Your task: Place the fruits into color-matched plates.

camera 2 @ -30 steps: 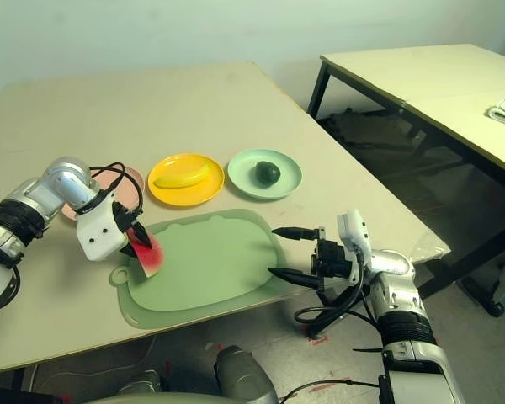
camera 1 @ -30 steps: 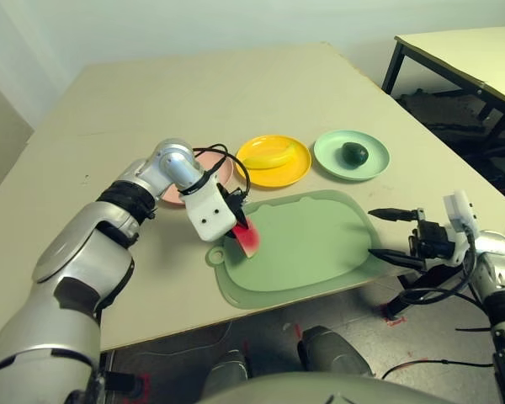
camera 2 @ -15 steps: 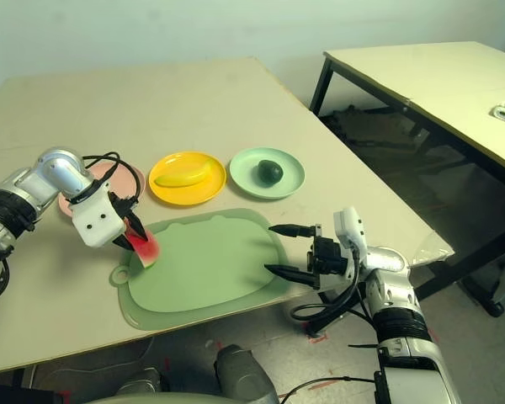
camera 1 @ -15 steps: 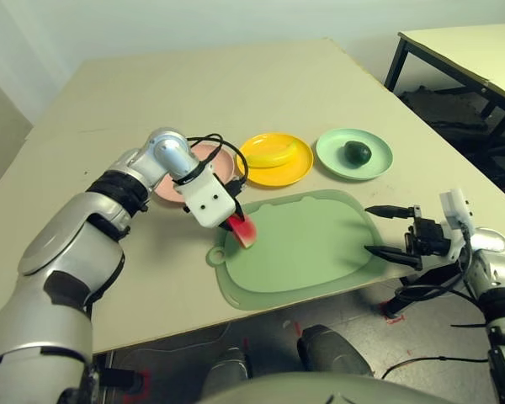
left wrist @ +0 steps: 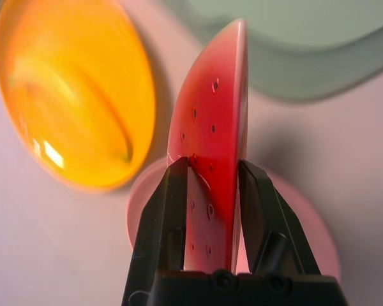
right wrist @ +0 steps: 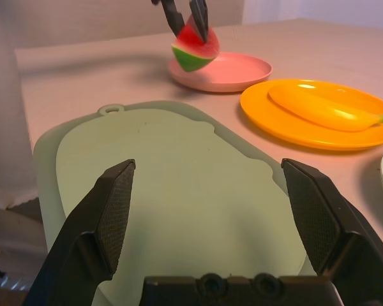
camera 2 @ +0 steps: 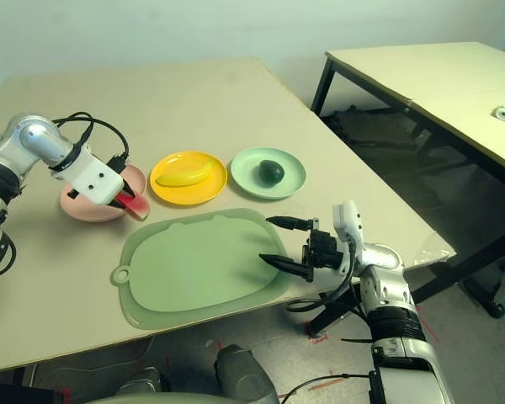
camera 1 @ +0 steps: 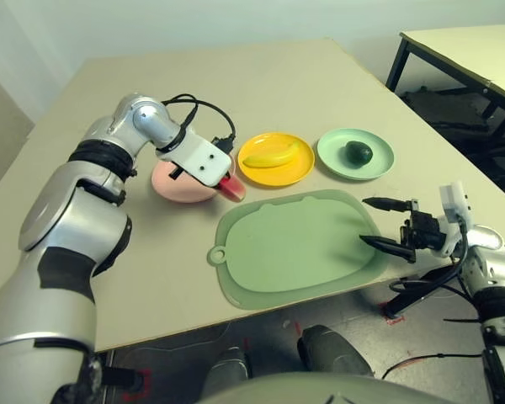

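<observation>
Silver forearms, black cables, white wrist blocks, black fingers.

The watermelon wedge is looking like glossy, smooth plastic; the yellow plate is gleaming; the green mat is appearing matt.

Three plates are sitting on the table: one pink plate, one yellow plate and one mint green plate. Three toy fruits are showing: one watermelon wedge sitting between the left gripper's two fingers, one banana lying just beyond that gripper, and one avocado lying farther off. One green mat is lying ahead of the right gripper. Two grippers are showing.
</observation>
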Robot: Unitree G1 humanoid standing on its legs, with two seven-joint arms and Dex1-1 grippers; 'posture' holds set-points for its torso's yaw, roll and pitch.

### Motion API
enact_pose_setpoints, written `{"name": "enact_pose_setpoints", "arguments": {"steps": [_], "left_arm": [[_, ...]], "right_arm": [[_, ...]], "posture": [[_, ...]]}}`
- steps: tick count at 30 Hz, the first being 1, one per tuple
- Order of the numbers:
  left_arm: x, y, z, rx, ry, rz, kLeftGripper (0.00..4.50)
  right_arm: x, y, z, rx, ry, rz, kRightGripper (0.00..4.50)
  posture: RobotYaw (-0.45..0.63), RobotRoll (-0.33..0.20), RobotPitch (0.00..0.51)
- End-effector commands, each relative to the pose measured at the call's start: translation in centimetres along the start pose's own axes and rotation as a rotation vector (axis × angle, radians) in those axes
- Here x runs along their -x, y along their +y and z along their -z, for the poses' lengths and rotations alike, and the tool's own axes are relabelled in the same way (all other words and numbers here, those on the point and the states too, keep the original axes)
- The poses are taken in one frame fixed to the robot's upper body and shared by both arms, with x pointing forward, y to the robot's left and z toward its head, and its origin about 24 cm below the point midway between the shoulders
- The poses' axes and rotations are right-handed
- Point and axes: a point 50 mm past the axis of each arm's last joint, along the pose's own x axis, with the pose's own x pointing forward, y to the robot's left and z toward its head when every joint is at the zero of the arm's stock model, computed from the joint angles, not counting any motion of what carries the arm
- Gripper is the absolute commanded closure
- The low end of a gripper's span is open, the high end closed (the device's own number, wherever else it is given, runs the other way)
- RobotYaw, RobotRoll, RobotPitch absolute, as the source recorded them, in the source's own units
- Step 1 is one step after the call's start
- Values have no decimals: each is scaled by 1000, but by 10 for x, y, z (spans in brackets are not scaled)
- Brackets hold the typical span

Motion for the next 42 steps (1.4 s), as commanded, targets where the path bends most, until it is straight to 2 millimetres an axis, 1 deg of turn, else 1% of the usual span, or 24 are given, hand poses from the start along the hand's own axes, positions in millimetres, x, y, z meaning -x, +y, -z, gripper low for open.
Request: {"name": "enact_pose_setpoints", "arguments": {"steps": [1, 5, 10, 13, 17, 19, 20, 21, 23, 25, 27, 31, 35, 40, 42], "left_arm": [[5, -8, 19, 70, 139, -44, 3353], [2, -15, 32, 98, 242, -88, 3353], [-5, -21, 40, 102, 326, -108, 3353], [-13, -26, 42, 97, 359, -106, 3353], [-18, -26, 42, 87, 371, -154, 3353], [-19, -26, 43, 90, 377, -161, 2600], [-18, -27, 44, 90, 380, -162, 2353], [-18, -27, 44, 92, 383, -166, 1968], [-16, -27, 45, 95, 390, -172, 1356], [-14, -28, 47, 97, 398, -175, 584], [-12, -28, 48, 98, 401, -179, 41], [-7, -27, 49, 103, 395, -194, 41], [-1, -26, 48, 125, 356, -224, 41], [11, -23, 46, 244, 231, -323, 41], [16, -28, 48, 282, 196, -346, 41]], "right_arm": [[1, 5, 0, -6, -10, 23, 0], [2, 10, 1, -15, -9, 33, 0], [2, 11, 0, -18, -1, 34, 0], [2, 11, -1, -17, 4, 35, 0], [2, 11, -2, -19, 7, 38, 0], [2, 11, -2, -20, 9, 39, 0], [2, 11, -1, -21, 11, 40, 0], [3, 11, -1, -22, 13, 41, 0], [3, 12, 0, -24, 16, 41, 0], [2, 11, 0, -25, 17, 41, 0], [1, 10, 1, -26, 18, 40, 0], [1, 7, 0, -21, 12, 46, 0], [5, 0, -3, -16, -12, 101, 0], [13, -7, -8, -7, -43, 188, 0], [18, -7, -8, -12, -54, 227, 0]], "posture": [[-280, 0, 0], [-278, 0, 0], [-281, 0, 1], [-285, 0, 4], [-287, 0, 7], [-286, 0, 7], [-283, 0, 7], [-280, 0, 8], [-277, 0, 8], [-276, 0, 9], [-273, 0, 9], [-255, 0, 8], [-247, 0, 7], [-227, 0, 11], [-223, 0, 12]]}}
